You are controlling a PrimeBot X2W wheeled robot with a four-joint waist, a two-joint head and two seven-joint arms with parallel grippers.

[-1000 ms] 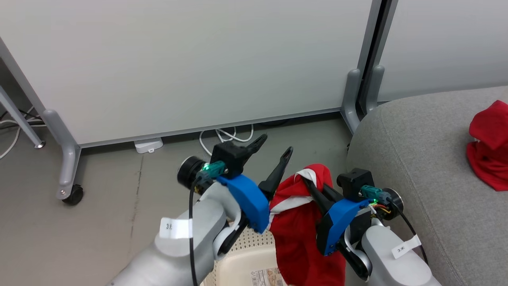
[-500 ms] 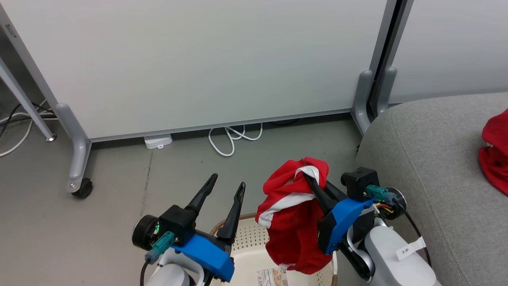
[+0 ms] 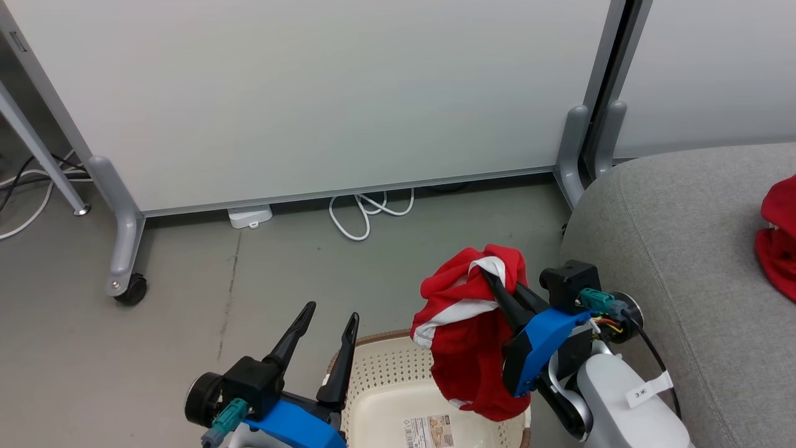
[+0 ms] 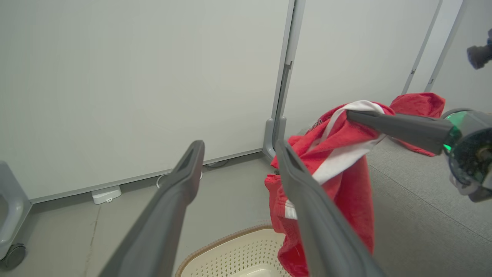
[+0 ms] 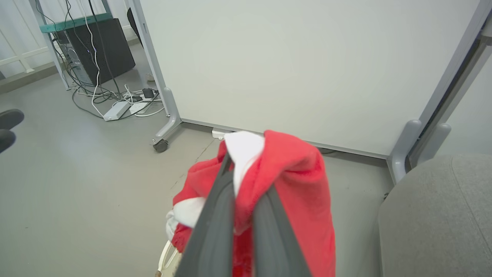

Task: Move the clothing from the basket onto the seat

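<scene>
your head view looks steeply down on the basket (image 3: pixel 380 374) and floor (image 3: pixel 249 292); both wrist views sit low, close, facing the white panel (image 4: pixel 134 77), and share the red garment (image 5: pixel 296 184).

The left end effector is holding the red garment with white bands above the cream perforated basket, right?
Not quite: the right end effector is shut on the red fabric garment with white bands, above the cream perforated plastic basket; the head view shows it. The left end effector is open.

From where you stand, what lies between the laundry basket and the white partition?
Head view: bare grey floor, with a looped white cable by the partition foot.
</scene>
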